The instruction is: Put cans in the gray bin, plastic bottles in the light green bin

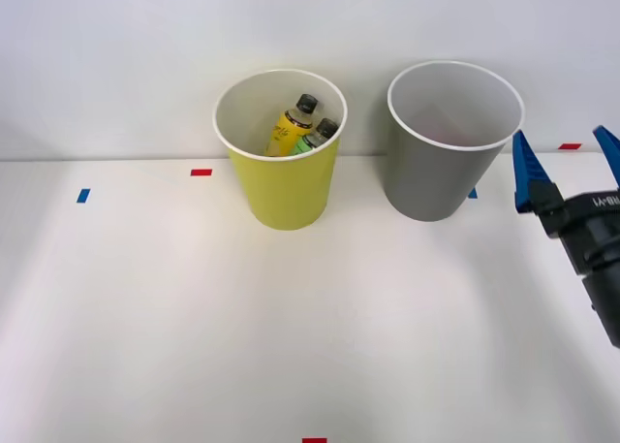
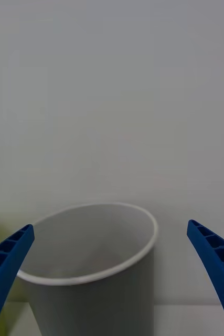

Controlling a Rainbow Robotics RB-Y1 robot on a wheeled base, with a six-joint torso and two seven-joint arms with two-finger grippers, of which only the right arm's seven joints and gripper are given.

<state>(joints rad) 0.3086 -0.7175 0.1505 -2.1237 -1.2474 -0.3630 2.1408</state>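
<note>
We see the right gripper (image 1: 567, 167) with its two blue ribbed fingers (image 1: 528, 174) spread wide apart. Nothing sits between the jaws; they hold nothing at all. In the wrist view the gripper (image 2: 112, 283) shows one blue finger at each lower corner, with a big open gap between them.

Just past the open jaws stands the gray bin (image 2: 91, 262). Its white rim and white inside face the gap, a little toward the left finger. In the front view the gray bin (image 1: 431, 176) stands upright just beside the gripper, on the gripper's left. The finger nearest to it comes close to the bin's wall, but we cannot tell if it touches. We cannot make out anything clear down inside this bin, so we cannot say where the can is.

Farther out from the jaws, on the far side of the gray bin, stands the light green bin (image 1: 286, 186). The two bins are near each other but apart. Inside the light green bin we see both plastic bottles leaning side by side: the bottle with the yellow label (image 1: 291, 128) and the bottle with the green label (image 1: 321, 134), each with a black cap.

Both bins stand on a white table (image 1: 194, 317) with small red and blue tape marks (image 1: 201, 173).
</note>
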